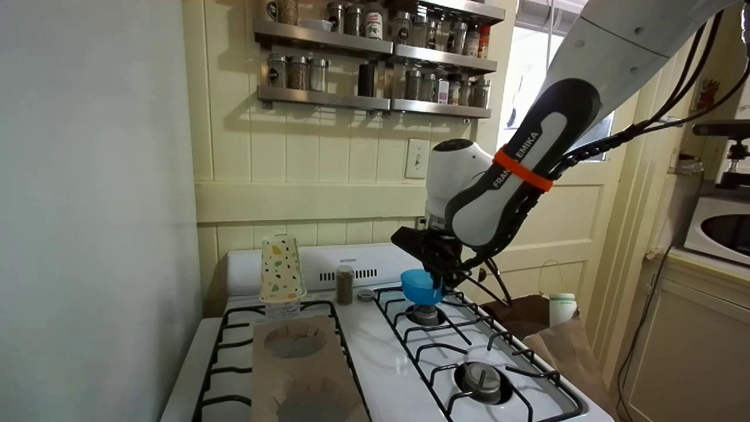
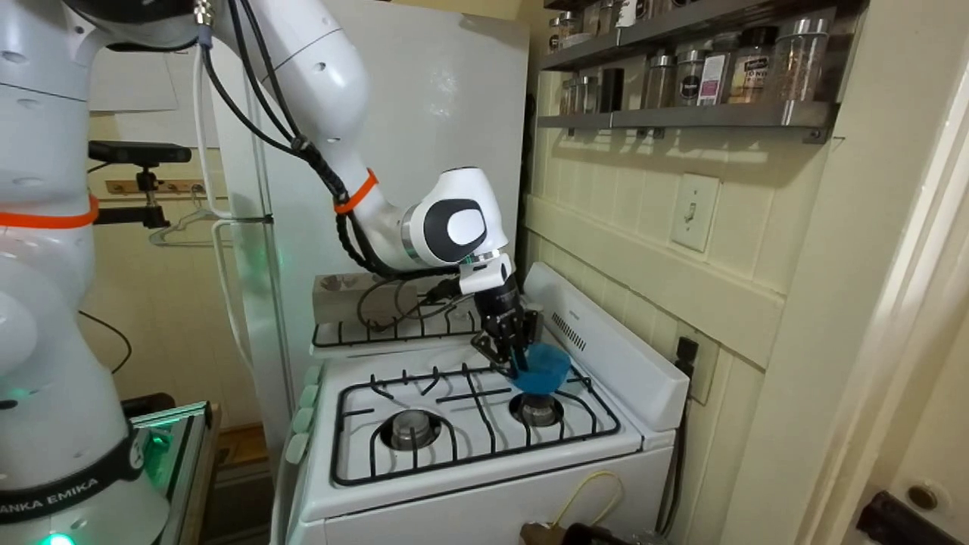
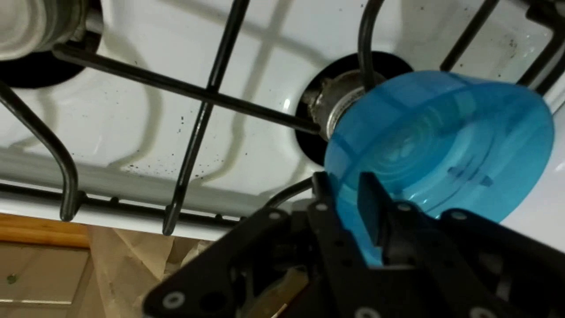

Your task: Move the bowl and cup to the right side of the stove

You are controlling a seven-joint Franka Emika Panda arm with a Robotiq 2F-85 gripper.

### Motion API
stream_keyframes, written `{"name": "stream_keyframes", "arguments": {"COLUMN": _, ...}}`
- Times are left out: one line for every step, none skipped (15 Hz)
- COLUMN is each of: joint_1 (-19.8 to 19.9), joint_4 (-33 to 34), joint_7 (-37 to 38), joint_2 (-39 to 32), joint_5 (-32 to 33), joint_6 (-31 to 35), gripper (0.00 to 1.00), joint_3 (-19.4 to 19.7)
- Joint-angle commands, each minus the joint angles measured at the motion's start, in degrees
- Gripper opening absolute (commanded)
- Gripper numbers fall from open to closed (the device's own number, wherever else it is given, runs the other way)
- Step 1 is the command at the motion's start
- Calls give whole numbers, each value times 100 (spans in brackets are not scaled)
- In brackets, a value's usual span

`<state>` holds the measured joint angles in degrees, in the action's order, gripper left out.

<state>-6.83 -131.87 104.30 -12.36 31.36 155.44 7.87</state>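
Robotiq end effector (image 3: pixel 344 177), barely parted, hold uncertain, straddles the rim of the blue bowl (image 3: pixel 441 148) lying beyond toward the gas stove's (image 1: pixel 384 363) back edge.

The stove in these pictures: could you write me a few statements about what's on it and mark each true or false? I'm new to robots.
1. The blue bowl is at a rear burner of the stove. True.
2. The patterned cup stands wide end down. True.
3. The patterned cup sits inside the blue bowl. False: it stands well apart from the bowl.
4. Nothing is near the blue bowl. False: the wrist view shows the gripper with one finger on each side of the bowl's wall.
5. The cardboard carton has openings cut in its top. True.
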Motion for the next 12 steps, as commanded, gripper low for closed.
{"name": "stream_keyframes", "arguments": {"joint_1": -119, "joint_4": 90, "joint_7": 219, "joint_2": -5, "joint_5": 32, "joint_6": -296, "gripper": 56, "joint_3": 43}}
{"name": "stream_keyframes", "arguments": {"joint_1": -114, "joint_4": 77, "joint_7": 234, "joint_2": 54, "joint_5": 28, "joint_6": -324, "gripper": 63, "joint_3": 48}}
{"name": "stream_keyframes", "arguments": {"joint_1": -114, "joint_4": 51, "joint_7": 273, "joint_2": 168, "joint_5": 50, "joint_6": -344, "gripper": 71, "joint_3": 61}}
{"name": "stream_keyframes", "arguments": {"joint_1": -103, "joint_4": 21, "joint_7": 270, "joint_2": 287, "joint_5": 36, "joint_6": -337, "gripper": 78, "joint_3": 51}}
{"name": "stream_keyframes", "arguments": {"joint_1": -57, "joint_4": -50, "joint_7": 90, "joint_2": 520, "joint_5": -130, "joint_6": -378, "gripper": 87, "joint_3": -31}}
{"name": "stream_keyframes", "arguments": {"joint_1": -54, "joint_4": -107, "joint_7": -40, "joint_2": 778, "joint_5": -189, "joint_6": -509, "gripper": 93, "joint_3": -92}}
{"name": "stream_keyframes", "arguments": {"joint_1": -9, "joint_4": -227, "joint_7": -415, "joint_2": 1109, "joint_5": -383, "joint_6": -540, "gripper": 99, "joint_3": -245}}
{"name": "stream_keyframes", "arguments": {"joint_1": 70, "joint_4": -341, "joint_7": -1072, "joint_2": 1378, "joint_5": -785, "joint_6": -481, "gripper": 100, "joint_3": -454}}
{"name": "stream_keyframes", "arguments": {"joint_1": 78, "joint_4": -438, "joint_7": -1558, "joint_2": 1666, "joint_5": -1068, "joint_6": -481, "gripper": 100, "joint_3": -622}}
{"name": "stream_keyframes", "arguments": {"joint_1": 39, "joint_4": -468, "joint_7": -2007, "joint_2": 1919, "joint_5": -1367, "joint_6": -580, "gripper": 100, "joint_3": -744}}
{"name": "stream_keyframes", "arguments": {"joint_1": -19, "joint_4": -515, "joint_7": -2402, "joint_2": 2183, "joint_5": -1638, "joint_6": -677, "gripper": 100, "joint_3": -886}}
{"name": "stream_keyframes", "arguments": {"joint_1": -61, "joint_4": -486, "joint_7": -2815, "joint_2": 2353, "joint_5": -1908, "joint_6": -759, "gripper": 100, "joint_3": -1013}}
